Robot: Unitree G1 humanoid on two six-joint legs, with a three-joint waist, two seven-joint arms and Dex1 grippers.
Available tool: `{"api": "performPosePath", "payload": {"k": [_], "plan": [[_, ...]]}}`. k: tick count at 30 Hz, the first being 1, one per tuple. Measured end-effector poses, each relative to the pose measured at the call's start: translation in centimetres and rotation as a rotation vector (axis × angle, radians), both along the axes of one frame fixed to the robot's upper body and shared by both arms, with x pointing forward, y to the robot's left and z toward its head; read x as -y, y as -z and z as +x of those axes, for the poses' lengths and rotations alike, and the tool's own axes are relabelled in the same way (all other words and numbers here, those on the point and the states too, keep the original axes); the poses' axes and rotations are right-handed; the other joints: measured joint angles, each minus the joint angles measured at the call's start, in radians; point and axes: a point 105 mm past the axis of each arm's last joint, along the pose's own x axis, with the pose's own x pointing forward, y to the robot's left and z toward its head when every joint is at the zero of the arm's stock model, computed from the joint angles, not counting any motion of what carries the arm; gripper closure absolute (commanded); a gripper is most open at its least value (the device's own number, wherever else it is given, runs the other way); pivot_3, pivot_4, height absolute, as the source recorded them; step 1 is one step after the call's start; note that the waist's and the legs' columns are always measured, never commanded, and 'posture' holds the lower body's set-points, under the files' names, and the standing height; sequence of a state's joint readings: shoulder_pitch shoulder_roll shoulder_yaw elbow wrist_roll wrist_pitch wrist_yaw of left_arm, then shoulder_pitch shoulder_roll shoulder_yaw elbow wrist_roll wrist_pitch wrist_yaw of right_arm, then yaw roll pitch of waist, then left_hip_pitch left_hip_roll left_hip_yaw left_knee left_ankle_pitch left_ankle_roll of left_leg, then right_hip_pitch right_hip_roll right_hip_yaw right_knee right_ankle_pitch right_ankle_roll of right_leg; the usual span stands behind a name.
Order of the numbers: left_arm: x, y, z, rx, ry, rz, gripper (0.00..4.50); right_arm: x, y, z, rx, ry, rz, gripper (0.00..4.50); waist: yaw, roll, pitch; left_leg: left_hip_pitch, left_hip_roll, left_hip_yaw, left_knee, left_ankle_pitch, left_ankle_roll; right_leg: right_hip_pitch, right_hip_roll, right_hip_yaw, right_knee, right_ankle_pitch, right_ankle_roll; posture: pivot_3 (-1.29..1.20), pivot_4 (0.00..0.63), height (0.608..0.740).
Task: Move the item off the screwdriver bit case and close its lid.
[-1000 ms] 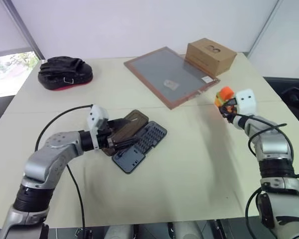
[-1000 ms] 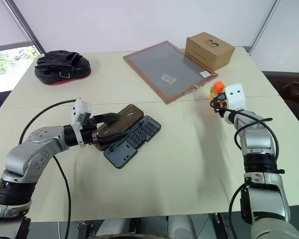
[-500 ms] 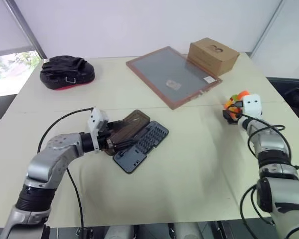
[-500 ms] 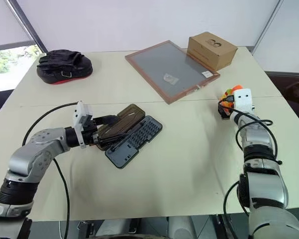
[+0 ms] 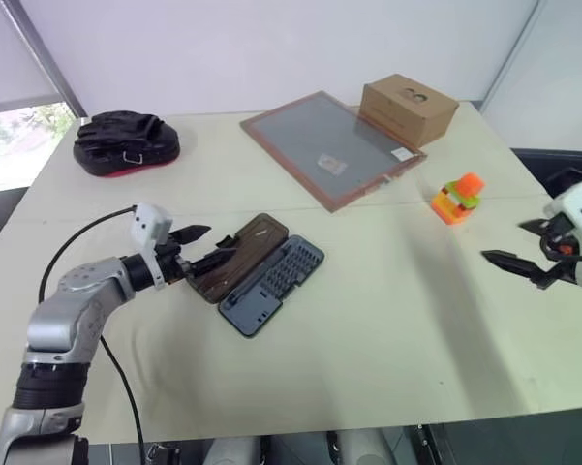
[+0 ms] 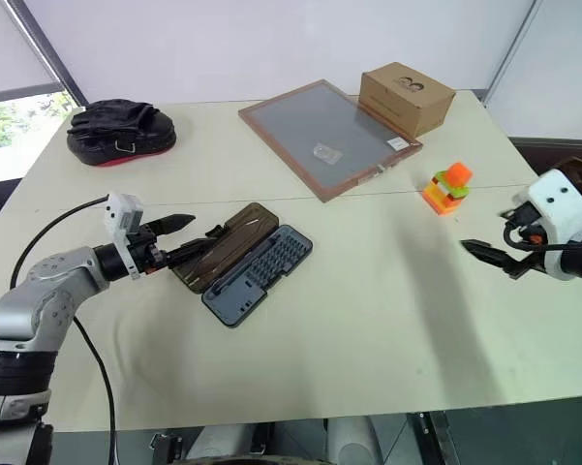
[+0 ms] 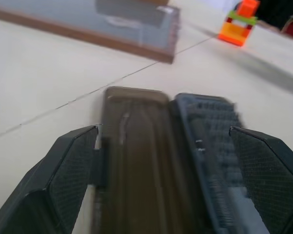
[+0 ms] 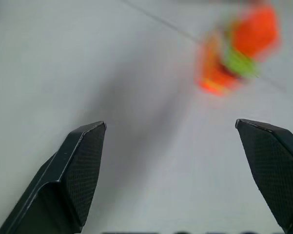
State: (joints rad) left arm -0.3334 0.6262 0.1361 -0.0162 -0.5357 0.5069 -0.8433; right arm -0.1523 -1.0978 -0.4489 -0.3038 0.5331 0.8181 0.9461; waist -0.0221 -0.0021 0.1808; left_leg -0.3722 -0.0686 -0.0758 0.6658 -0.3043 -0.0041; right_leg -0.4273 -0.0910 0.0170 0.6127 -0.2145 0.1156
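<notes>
Left gripper [image 6: 189,238] at centre-left, fingers spread, lined up on the brown translucent lid [image 6: 221,249], probably to flip it over. Dark grey-blue hinged bit case [image 6: 260,274] lies open mid-frame, tray free of clutter. Orange-and-green block stack [image 6: 446,187] stands upper right on the beige table [image 6: 349,329] (well apart from the case). Right gripper [image 6: 494,257] at the right edge, spread wide, empty.

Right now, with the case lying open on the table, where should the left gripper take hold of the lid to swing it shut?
Probably the lid's free long edge, the one facing away from the bit tray. The lid lies flat and the hinge runs between the two halves, so that outer edge gives the most leverage. The left gripper is open at that side already; coming in low from there looks best.
</notes>
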Motion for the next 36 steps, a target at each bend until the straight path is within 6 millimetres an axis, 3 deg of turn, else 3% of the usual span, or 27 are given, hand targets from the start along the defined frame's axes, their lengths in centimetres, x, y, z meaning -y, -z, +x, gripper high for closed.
{"api": "performPosePath", "payload": {"k": [5,9,13,16,26,29,36], "plan": [[-1.2,1.5,2.1,0.018,-0.087,0.075,0.00,-6.9,-2.4,1.5,0.122,-0.210,0.295,0.06,0.011,-0.003,0.000,-0.001,0.000,-0.002,0.001,0.001,-0.002,0.000,0.000,0.000,0.000,0.001,-0.001,0.00,0.150,0.740],[-0.9,3.0,3.2,0.010,-0.085,0.127,0.00,-11.1,-1.9,2.1,0.086,-0.331,0.403,0.06,0.024,-0.004,0.000,-0.005,-0.004,-0.003,0.001,0.002,-0.003,-0.004,-0.005,-0.001,0.001,0.001,-0.001,0.00,0.150,0.740],[-0.3,3.8,4.4,0.018,-0.049,0.183,0.00,-14.6,-0.7,1.8,0.028,-0.453,0.385,0.06,0.036,-0.004,0.000,-0.011,-0.006,-0.003,0.001,0.004,-0.007,-0.009,-0.006,-0.002,0.000,0.001,-0.001,0.00,0.150,0.740],[-0.1,5.1,4.5,-0.005,-0.003,0.220,0.00,-15.4,0.3,1.8,0.007,-0.475,0.332,0.06,0.035,-0.004,0.000,-0.018,-0.006,-0.003,0.002,0.004,-0.007,-0.016,-0.006,-0.002,0.001,0.001,-0.001,0.00,0.150,0.740],[0.1,5.2,4.5,-0.002,0.132,0.345,0.00,-16.8,3.1,-1.2,-0.091,-0.595,0.227,0.06,0.030,-0.005,-0.002,-0.016,-0.006,-0.003,0.002,0.001,-0.002,-0.014,-0.006,-0.003,0.003,0.001,-0.001,0.00,0.150,0.740],[0.2,5.4,4.3,-0.018,0.156,0.341,0.79,-17.1,4.4,-1.4,-0.131,-0.592,0.212,0.00,0.030,-0.004,-0.002,-0.014,-0.006,-0.003,0.002,0.001,-0.002,-0.013,-0.005,-0.003,0.004,0.001,-0.001,0.00,0.150,0.740],[0.4,5.9,4.2,-0.039,0.178,0.339,4.22,-16.9,4.7,-0.8,-0.101,-0.570,0.186,0.00,0.032,-0.004,-0.003,-0.002,-0.005,-0.003,0.001,0.000,-0.001,-0.001,-0.005,-0.003,0.002,0.001,-0.001,0.00,0.150,0.740]]}}
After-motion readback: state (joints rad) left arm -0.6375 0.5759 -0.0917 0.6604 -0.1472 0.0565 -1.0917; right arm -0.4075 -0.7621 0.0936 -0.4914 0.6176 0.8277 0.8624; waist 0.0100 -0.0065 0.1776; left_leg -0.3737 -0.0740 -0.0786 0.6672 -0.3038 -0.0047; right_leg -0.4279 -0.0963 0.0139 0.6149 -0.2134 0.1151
